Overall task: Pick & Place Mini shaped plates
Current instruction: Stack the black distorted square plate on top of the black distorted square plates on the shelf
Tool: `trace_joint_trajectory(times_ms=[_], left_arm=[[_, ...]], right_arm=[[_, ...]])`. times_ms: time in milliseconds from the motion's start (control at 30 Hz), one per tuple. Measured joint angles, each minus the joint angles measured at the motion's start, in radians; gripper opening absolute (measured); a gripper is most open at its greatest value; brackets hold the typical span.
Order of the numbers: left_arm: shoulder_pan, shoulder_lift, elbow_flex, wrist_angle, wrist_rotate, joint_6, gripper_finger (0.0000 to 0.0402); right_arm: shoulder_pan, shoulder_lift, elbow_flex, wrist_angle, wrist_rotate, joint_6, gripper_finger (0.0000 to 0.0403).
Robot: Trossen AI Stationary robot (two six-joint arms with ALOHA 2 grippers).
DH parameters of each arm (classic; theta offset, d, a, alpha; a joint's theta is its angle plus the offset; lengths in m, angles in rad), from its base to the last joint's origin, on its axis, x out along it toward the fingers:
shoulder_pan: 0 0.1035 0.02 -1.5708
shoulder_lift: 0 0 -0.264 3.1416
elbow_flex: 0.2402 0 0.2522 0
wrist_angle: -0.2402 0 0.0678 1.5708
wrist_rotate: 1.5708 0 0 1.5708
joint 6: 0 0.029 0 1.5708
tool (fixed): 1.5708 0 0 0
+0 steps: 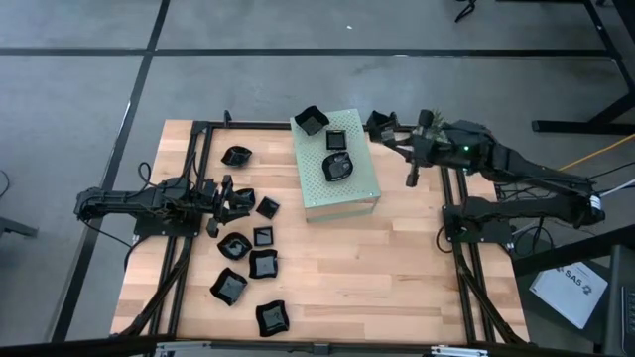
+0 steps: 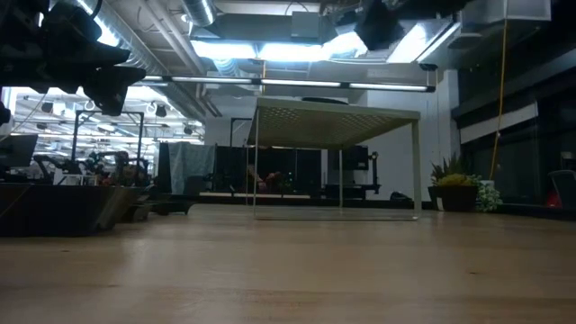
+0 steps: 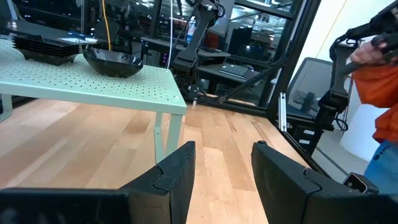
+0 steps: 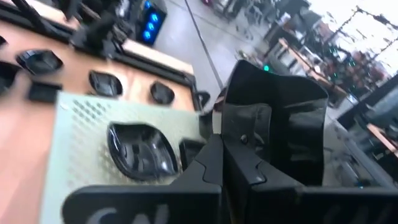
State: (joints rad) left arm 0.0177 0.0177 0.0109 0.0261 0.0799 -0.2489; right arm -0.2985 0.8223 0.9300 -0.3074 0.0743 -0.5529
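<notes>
Several small glossy black plates (image 1: 248, 263) lie on the wooden table's left half. Three more sit on top of the pale green perforated box (image 1: 337, 164): a square one (image 1: 312, 120) at its far corner, one (image 1: 336, 139) behind, and a rounded one (image 4: 140, 149). My right gripper (image 1: 385, 129) hangs just right of the box's far end, shut on a square black plate (image 4: 280, 124). At the table's left edge my left gripper (image 3: 224, 174) points level toward the box, open, with nothing between its fingers. My right gripper pinches the square plate's rim (image 4: 231, 134) at one side between its two fingers (image 4: 211, 168). It reaches in from the table's right side, close to level. The plate is lifted clear of table and box and stands tilted on edge, its hollow facing the camera.
A small spiky plant (image 1: 432, 119) stands at the far edge beside the right arm. Black frame rails (image 1: 461, 248) run along both sides of the table. Bare wood lies between the box and the near edge. A person in an orange sleeve (image 3: 379, 68) is beyond the table.
</notes>
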Motion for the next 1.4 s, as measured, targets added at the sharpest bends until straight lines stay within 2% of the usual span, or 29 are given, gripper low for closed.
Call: trace_joint_trajectory(times_ms=[167, 367, 467, 600, 800, 900, 1100, 1233, 1400], left_arm=[[0.000, 0.000, 0.000, 0.000, 0.000, 0.000, 0.0152], [0.000, 0.000, 0.000, 0.006, -0.031, 0.000, 0.0152], [0.000, 0.000, -0.001, 0.043, -0.071, -0.027, 0.0152], [-0.003, 0.000, -0.001, 0.146, -0.035, -0.228, 0.0152], [-0.003, 0.000, 0.000, 0.307, -0.041, -0.298, 0.0152], [0.005, 0.000, 0.000, 0.323, -0.042, -0.305, 0.0152], [0.020, 0.028, 0.003, 0.408, 0.020, -0.363, 0.0152], [0.020, 0.091, 0.077, 0.411, 0.064, -0.311, 0.0152], [0.020, 0.245, 0.238, 0.255, 0.107, -0.176, 0.0152]], right_arm=[[0.069, 0.027, 0.043, 0.001, -0.068, 0.068, 0.0002], [0.144, 0.121, 0.070, 0.048, -0.068, 0.250, 0.0002], [0.172, 0.176, 0.070, 0.127, -0.068, 0.295, 0.0002], [0.201, 0.253, 0.071, 0.292, -0.068, 0.357, 0.0002], [0.241, 0.362, 0.071, 0.508, -0.015, 0.394, 0.0003], [0.254, 0.406, 0.071, 0.565, -0.016, 0.428, 0.0003], [0.263, 0.468, 0.072, 0.676, -0.117, 0.543, 0.0003], [0.265, 0.491, 0.072, 0.743, -0.177, 0.580, 0.0003], [0.279, 0.502, 0.072, 0.758, -0.181, 0.580, 0.0003]])
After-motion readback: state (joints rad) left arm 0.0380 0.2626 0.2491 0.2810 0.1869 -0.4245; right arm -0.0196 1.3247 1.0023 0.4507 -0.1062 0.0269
